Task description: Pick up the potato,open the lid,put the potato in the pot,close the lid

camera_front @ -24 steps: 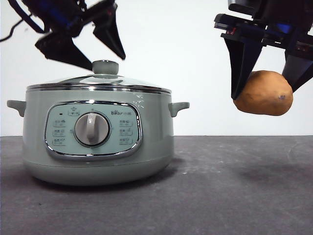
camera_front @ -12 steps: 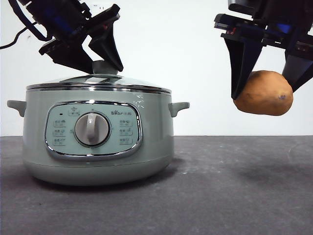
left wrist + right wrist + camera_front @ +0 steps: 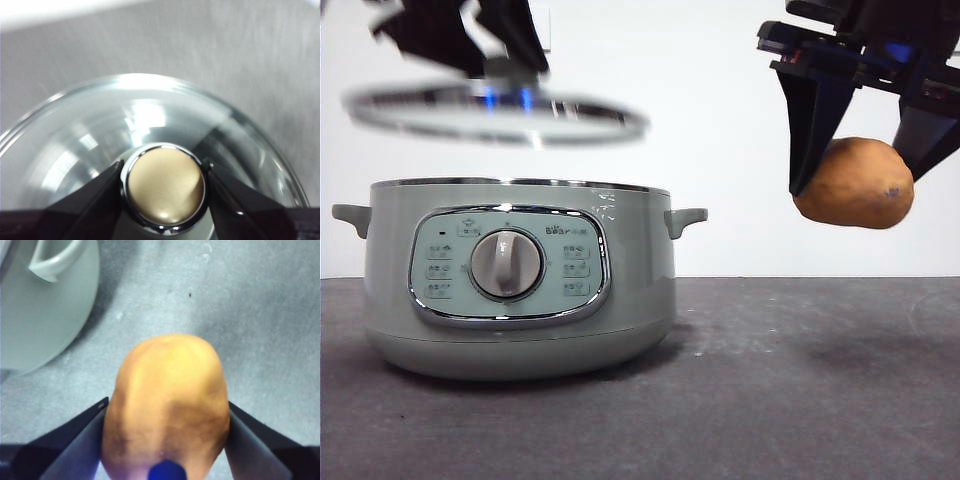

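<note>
Lid: half a second before, I had the lid (image 3: pixel 495 112) seated on the pot with my left gripper (image 3: pixel 500 65) closing round its knob; now it hung clear above the rim, blurred with motion and slightly tilted.
Left gripper: in the wrist view the left gripper (image 3: pixel 162 187) had both jaws clamped against the knob (image 3: pixel 164 186), the glass spreading out all round below them.
Pot: the pot (image 3: pixel 515 275) stood on the table directly under the left gripper, its mouth open now; it seemed to have shifted a touch as the lid came away.
Potato: the potato (image 3: pixel 855 183) was pinched between the jaws of my right gripper (image 3: pixel 860 150), in the air well to the side of the pot, much as a second earlier.
Right gripper: from the wrist, the right gripper (image 3: pixel 165 440) squeezed the potato (image 3: pixel 167 400) from both sides, with the pot's handle (image 3: pixel 55 262) ahead and off to one side.
Meaning: I judged the opening step done; the potato next needed carrying over the open mouth.
</note>
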